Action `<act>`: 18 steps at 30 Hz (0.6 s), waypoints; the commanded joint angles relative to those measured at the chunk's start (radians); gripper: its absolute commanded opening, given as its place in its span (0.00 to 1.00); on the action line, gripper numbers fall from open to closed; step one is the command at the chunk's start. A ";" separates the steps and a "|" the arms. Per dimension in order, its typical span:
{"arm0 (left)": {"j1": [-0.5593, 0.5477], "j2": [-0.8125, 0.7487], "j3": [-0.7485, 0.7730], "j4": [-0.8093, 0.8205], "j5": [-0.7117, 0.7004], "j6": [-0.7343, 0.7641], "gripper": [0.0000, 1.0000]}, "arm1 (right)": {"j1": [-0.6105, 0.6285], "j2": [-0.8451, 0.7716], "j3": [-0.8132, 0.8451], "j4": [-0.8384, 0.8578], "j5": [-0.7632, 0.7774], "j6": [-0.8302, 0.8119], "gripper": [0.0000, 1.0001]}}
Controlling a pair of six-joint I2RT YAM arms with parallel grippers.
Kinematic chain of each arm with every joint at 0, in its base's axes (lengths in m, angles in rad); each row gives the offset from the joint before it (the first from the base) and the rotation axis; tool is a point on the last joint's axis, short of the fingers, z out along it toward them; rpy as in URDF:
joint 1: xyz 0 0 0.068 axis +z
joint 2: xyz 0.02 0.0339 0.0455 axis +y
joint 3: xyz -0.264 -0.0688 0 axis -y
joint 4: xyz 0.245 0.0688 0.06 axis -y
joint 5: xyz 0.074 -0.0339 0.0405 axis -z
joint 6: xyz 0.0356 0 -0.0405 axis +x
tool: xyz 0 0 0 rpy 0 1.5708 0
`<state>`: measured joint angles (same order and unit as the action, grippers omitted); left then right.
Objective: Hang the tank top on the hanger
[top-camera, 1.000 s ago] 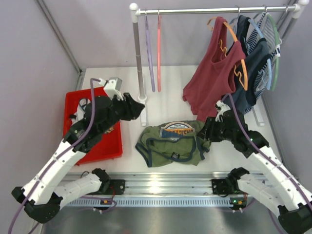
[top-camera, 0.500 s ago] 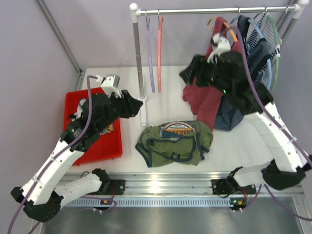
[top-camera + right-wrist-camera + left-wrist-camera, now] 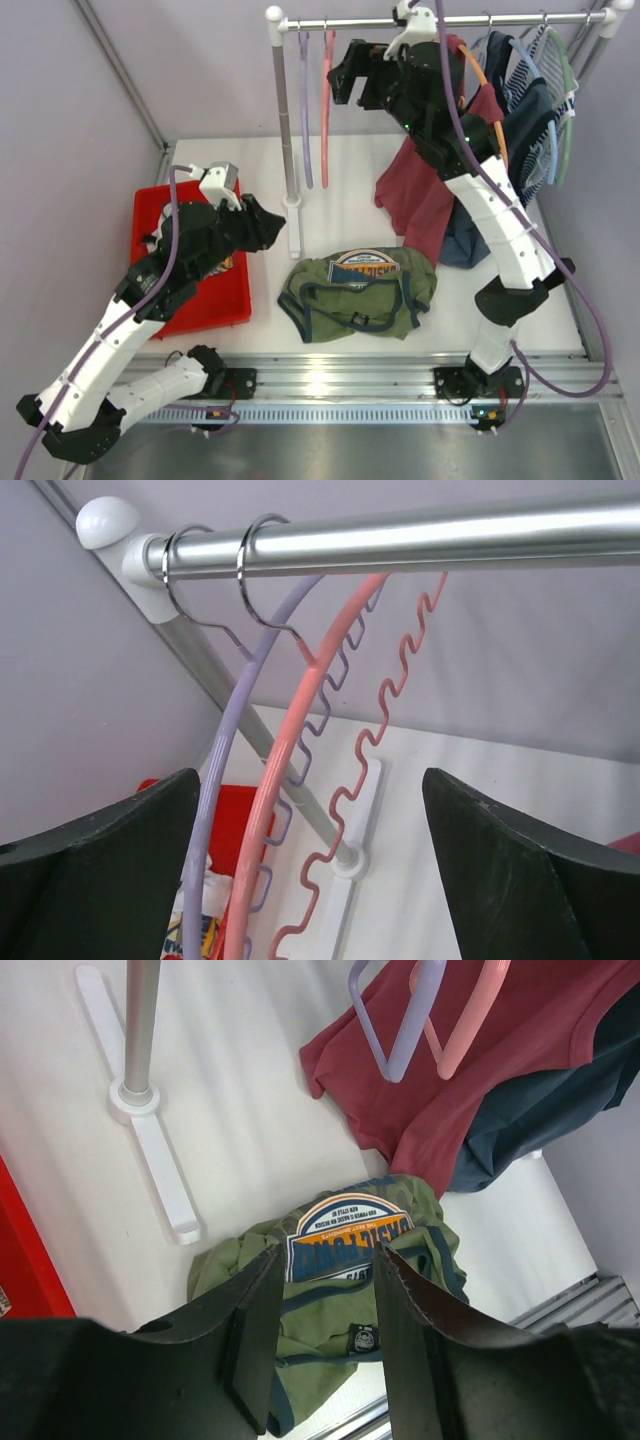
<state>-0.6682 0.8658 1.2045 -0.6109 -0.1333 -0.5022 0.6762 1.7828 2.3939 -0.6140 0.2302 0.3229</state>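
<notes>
The olive-green tank top [image 3: 360,295] lies crumpled on the white table at front centre, chest graphic up. It also shows in the left wrist view [image 3: 425,1210]. The salmon-pink hanger [image 3: 326,100] hangs from the rail by its metal hook, next to a lilac hanger [image 3: 305,110]. My right gripper [image 3: 345,78] is raised to the rail, open wide and empty. In its wrist view [image 3: 310,810] the pink hanger [image 3: 272,800] hangs between the jaws without touching them. My left gripper [image 3: 282,225] is open and empty above the table, left of the top, which shows between its jaws [image 3: 330,1250].
The rack's post [image 3: 285,130] and white foot [image 3: 295,238] stand just right of my left gripper. A dark red tank top [image 3: 430,170] on an orange hanger and several more garments hang at the right. A red bin [image 3: 190,290] holding a white garment sits at left.
My right arm has risen from the table beside the tank top up to the rail and swung left to the pink hanger. My left arm shifted only slightly.
</notes>
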 commanded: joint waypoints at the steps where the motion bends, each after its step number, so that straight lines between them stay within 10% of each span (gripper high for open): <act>1: 0.004 -0.027 -0.011 -0.016 -0.015 0.010 0.46 | 0.054 0.026 0.016 0.118 0.084 -0.093 0.93; 18: 0.005 -0.065 -0.046 -0.038 -0.020 0.007 0.46 | 0.132 0.079 -0.033 0.051 0.282 -0.165 0.66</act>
<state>-0.6682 0.8223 1.1656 -0.6491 -0.1471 -0.5022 0.7879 1.8793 2.3539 -0.5720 0.4583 0.1905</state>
